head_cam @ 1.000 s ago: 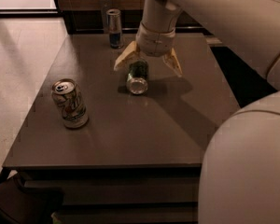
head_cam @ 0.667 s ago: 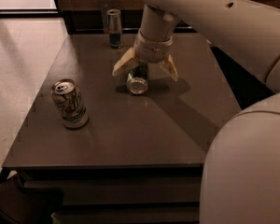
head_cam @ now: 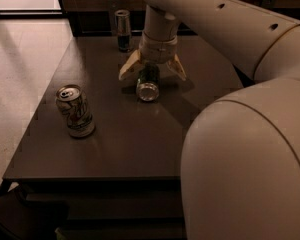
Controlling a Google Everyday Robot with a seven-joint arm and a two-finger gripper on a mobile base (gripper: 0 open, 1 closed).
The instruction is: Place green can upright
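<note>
The green can [head_cam: 148,84] lies on its side on the dark table [head_cam: 130,134], its shiny silver end facing the camera. My gripper [head_cam: 152,74] hangs straight down over it from the arm. Its two pale fingers [head_cam: 129,65] are spread wide, one on each side of the can's far part. The fingers stand apart from the can's sides and do not hold it.
A white can with green-red print [head_cam: 75,111] stands upright at the table's left. A slim tall silver-and-blue can [head_cam: 123,30] stands at the back edge. My large pale arm [head_cam: 250,149] fills the right side of the view. Light floor lies to the left.
My gripper has shifted a little left and lower, now straddling the lying can more closely. The cans have not moved.
</note>
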